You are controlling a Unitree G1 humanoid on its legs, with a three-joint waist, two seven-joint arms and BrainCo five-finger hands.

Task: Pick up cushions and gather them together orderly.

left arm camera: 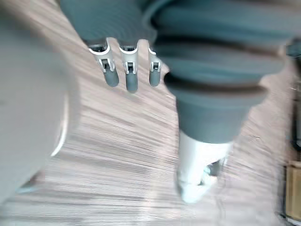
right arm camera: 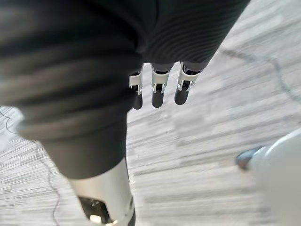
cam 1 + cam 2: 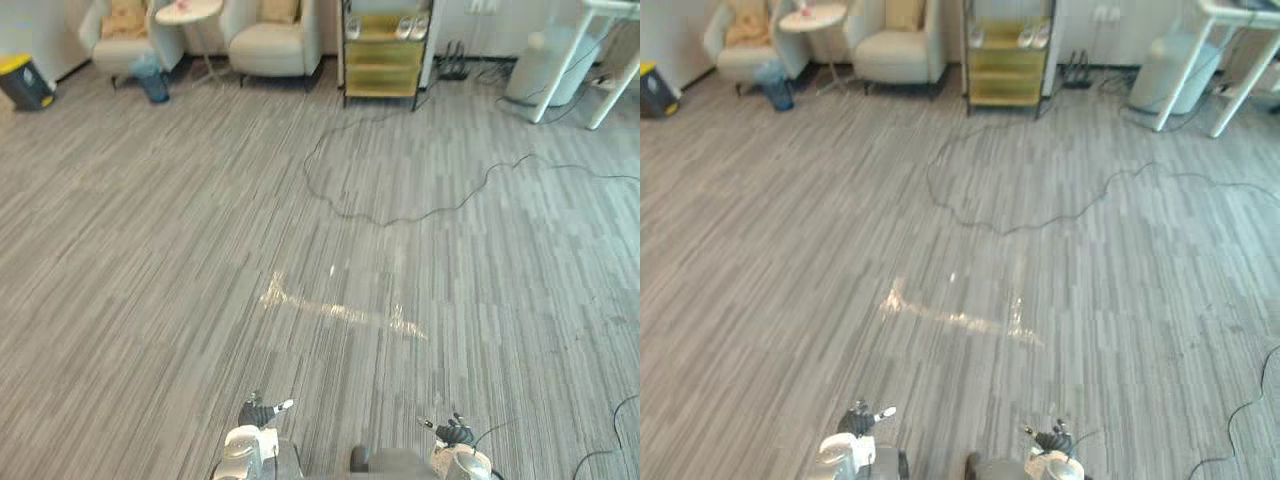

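We stand over one wide grey striped carpet floor (image 3: 200,250), with one pale streak of glare (image 3: 340,312) at its middle. Against the far wall at the left are two cream armchairs, the left armchair (image 3: 118,48) and the right armchair (image 3: 272,48). One small round table (image 3: 190,12) stands between them.

We count two tan cushions. The left cushion (image 3: 126,18) leans on the back of the left armchair and the right cushion (image 3: 280,10) on the back of the right one. The two are well apart from each other and far from both hands.

Just right of the chairs stands one yellow shelf (image 3: 383,58) in a dark frame. It has pale shoes (image 3: 413,27) on its upper level, too small for us to count. Farther right, one white drum (image 3: 545,65) sits beside two slanted white legs (image 3: 560,78).

One long dark cable (image 3: 400,215) winds across the floor in front of the shelf. One black bin (image 3: 22,82) with a yellow lid sits at the far left. One blue bin (image 3: 152,82) sits by the left armchair.

Our two hands hang low at the near edge. The left hand (image 3: 262,410) has its fingers (image 1: 130,77) straight and slack above the carpet, and it holds nothing. The right hand (image 3: 455,432) has its fingers (image 2: 159,92) straight too, and it is likewise empty.
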